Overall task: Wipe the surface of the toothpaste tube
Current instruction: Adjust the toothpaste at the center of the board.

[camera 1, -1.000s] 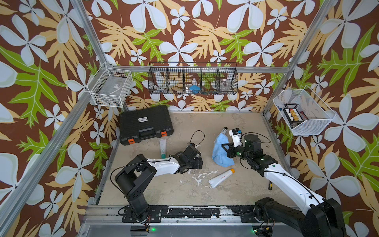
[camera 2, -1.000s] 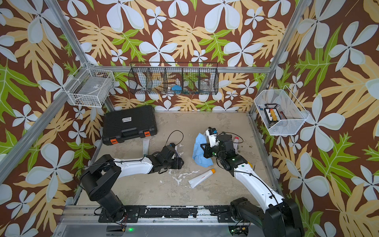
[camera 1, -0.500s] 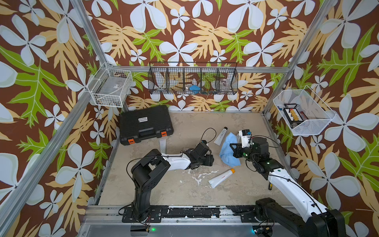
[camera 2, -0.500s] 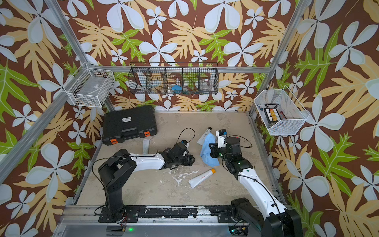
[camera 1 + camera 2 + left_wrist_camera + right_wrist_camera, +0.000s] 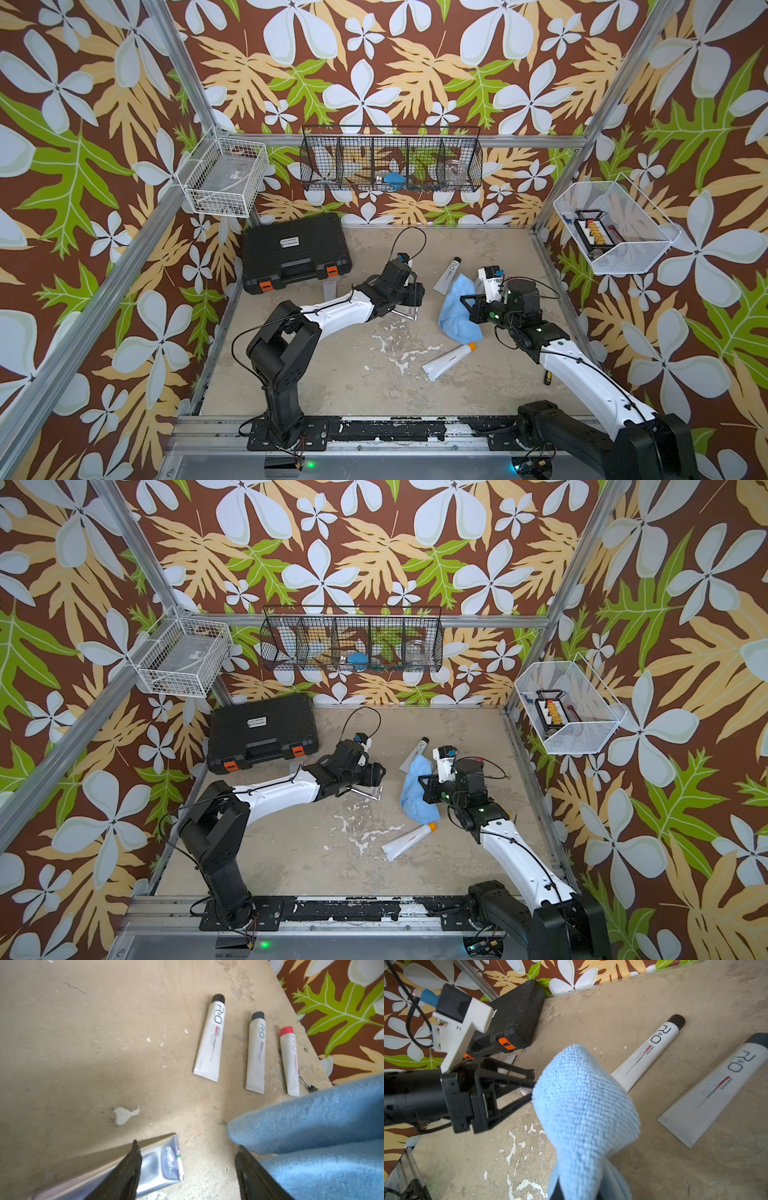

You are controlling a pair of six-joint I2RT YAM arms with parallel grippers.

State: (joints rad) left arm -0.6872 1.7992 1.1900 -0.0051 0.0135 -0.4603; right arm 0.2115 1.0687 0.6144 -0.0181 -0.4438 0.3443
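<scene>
Clock face laid on the table (image 5: 332, 374) as seen from above, 12 at the back wall. Left gripper (image 5: 187, 1146) sits low over the centre, jaws wide apart, nothing between them. Silver tube (image 5: 162, 1165) lies flat at the centre, below this gripper. In the left wrist view one finger (image 5: 128, 1169) overlaps its body; contact cannot be told. Right gripper (image 5: 466, 306) is at 3 o'clock, clamped on the cloth (image 5: 455, 318), and in the right wrist view the cloth covers its fingers. The cloth is blue and hangs in a loose fold from the grip. Its lower end trails toward 4 o'clock and ends just beside the cap of the orange-cap tube (image 5: 446, 361); touching or not, cannot tell. That tube lies flat at 5 o'clock, cap toward 2. Black-cap tube (image 5: 448, 272) lies flat at 1 o'clock, its tail end just beside the cloth's upper edge. In the left wrist view the grey-cap tube (image 5: 256, 1053) and red-cap tube (image 5: 288, 1061) lie next to it, side by side, apart, caps the same way. In both top views the right arm mostly hides these two. The cloth touches no tube that can be confirmed, and which tube is the one to wipe cannot be told. The left fingertips point at the cloth and pass behind its edge in the right wrist view. Case (image 5: 297, 253), black and closed, is at 10 o'clock. White scuffs (image 5: 392, 353) mark the table at 6 o'clock.
</scene>
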